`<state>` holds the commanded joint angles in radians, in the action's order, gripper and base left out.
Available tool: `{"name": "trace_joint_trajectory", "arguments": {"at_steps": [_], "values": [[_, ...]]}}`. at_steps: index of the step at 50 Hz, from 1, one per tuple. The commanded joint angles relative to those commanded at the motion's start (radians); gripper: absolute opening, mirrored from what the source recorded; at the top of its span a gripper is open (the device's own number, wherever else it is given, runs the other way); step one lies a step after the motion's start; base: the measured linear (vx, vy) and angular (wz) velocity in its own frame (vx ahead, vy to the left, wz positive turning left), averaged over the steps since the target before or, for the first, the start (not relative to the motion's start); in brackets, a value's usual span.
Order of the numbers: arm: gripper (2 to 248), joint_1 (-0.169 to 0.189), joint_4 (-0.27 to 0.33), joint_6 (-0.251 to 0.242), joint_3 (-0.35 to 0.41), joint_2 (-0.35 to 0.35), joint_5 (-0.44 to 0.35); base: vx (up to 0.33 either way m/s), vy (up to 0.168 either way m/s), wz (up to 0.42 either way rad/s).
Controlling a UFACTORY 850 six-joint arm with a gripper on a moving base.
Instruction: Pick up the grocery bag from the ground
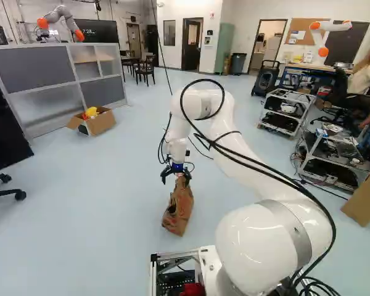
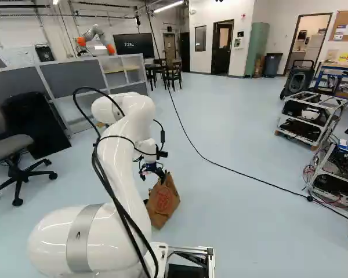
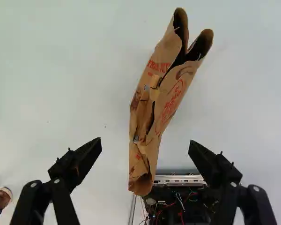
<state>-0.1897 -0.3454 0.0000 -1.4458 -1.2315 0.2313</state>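
Grocery bag (image 1: 179,213) of creased brown paper, narrow-waisted, its one end opening in curled folds, rests on the smooth, pale floor (image 1: 98,203) at twelve o'clock from the base (image 1: 172,255). Angular black fingers (image 1: 164,179) hang over it, spread wide. Farther off, toward eleven o'clock, sits an open, square-sided cardboard box (image 1: 100,124).

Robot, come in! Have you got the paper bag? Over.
Gripper open, holding nothing. Paper bag below it, on the floor. Nothing seen blocking the way down. Over.
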Motion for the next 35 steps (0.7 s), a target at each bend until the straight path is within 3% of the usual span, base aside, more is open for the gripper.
{"name": "trace_joint_trajectory", "arguments": {"at_steps": [35], "values": [[247, 0.000, 0.000, 0.000, -0.109, -0.130, 0.000, 0.000, 0.000, 0.000]]}}
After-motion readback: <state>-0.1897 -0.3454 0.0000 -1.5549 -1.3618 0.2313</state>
